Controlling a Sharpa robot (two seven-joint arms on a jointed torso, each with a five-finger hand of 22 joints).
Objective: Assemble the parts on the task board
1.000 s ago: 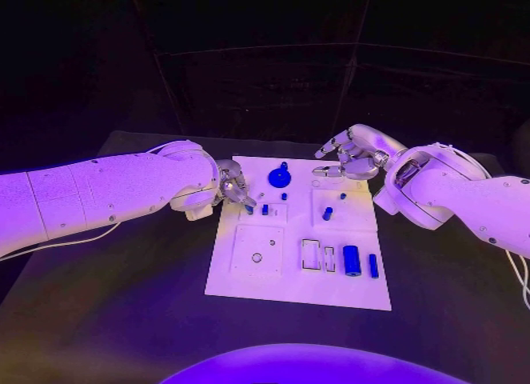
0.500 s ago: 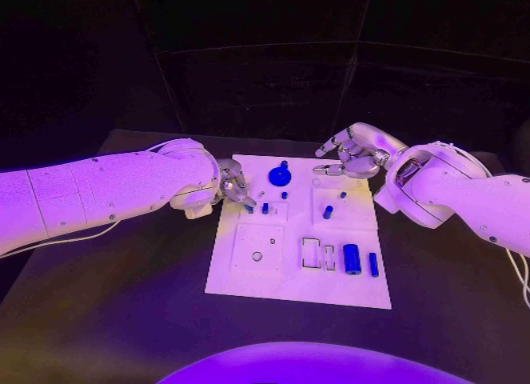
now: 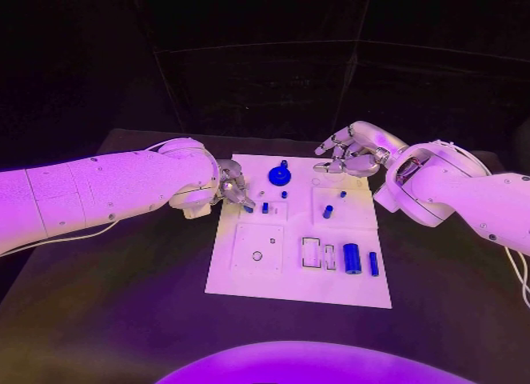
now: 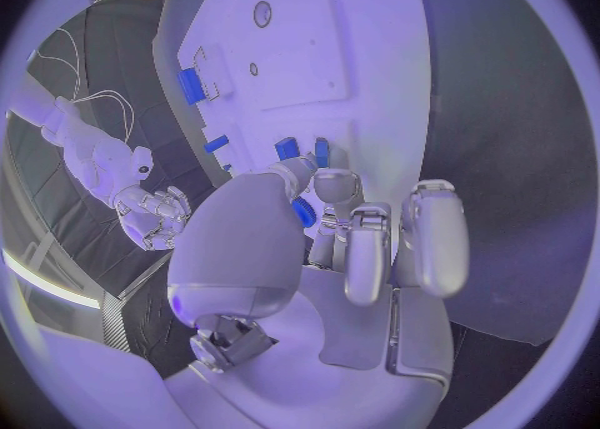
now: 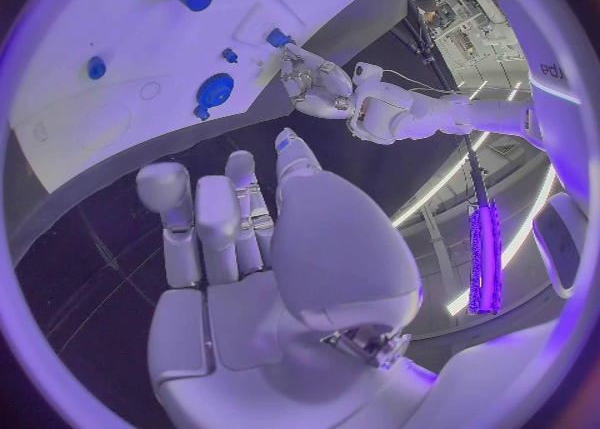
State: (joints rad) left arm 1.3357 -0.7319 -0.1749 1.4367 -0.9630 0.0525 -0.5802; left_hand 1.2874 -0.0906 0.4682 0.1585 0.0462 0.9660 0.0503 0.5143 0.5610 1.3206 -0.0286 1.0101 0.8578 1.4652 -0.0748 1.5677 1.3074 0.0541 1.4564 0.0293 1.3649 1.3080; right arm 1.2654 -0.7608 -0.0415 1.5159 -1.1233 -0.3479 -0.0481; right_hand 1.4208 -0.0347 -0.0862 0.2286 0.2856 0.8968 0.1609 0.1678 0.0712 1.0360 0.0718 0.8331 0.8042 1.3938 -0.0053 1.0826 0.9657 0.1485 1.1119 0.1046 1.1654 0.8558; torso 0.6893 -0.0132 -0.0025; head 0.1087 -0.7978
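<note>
The white task board (image 3: pixel 276 276) lies mid-table. My left hand (image 3: pixel 233 188) hangs over its far left part with fingers curled down. The fingertips (image 4: pixel 335 184) are right at a small blue peg (image 3: pixel 249 210), with a second peg (image 3: pixel 265 208) beside it. Both pegs (image 4: pixel 321 152) show just past the tips, and I cannot tell whether the hand grips one. A round blue knob (image 3: pixel 280 176) stands at the far middle of the board. My right hand (image 3: pixel 351 156) hovers over the far right corner, fingers apart and holding nothing.
More blue parts stand or lie on the board: a short peg (image 3: pixel 328 212), a tiny one (image 3: pixel 343 194), a thick cylinder (image 3: pixel 352 259) and a thin bar (image 3: pixel 373 264). A square plate with a round hole (image 3: pixel 257 257) is at near left. Black table surrounds the board.
</note>
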